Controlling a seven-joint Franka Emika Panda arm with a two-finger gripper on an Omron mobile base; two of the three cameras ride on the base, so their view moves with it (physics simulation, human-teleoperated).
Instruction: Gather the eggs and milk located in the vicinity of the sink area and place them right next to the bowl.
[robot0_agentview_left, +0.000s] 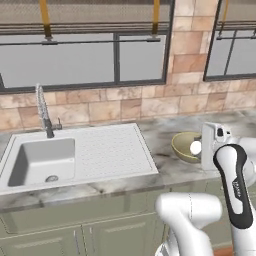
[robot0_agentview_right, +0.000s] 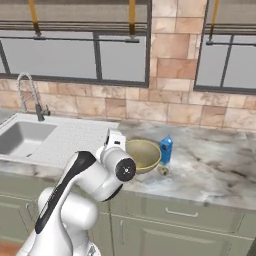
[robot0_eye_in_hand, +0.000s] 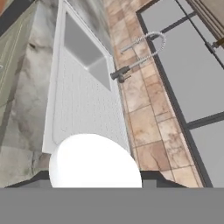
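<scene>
The gripper (robot0_agentview_left: 196, 148) pinches a white egg (robot0_eye_in_hand: 94, 162) in front of the olive bowl (robot0_agentview_right: 145, 152). Released here, it would drop outside the bowl and could roll toward the blue milk carton (robot0_agentview_right: 166, 150).

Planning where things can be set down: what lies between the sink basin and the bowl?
The ribbed white drainboard lies between the sink basin and the bowl, then a short stretch of bare marble counter, seen in the left base view.
</scene>
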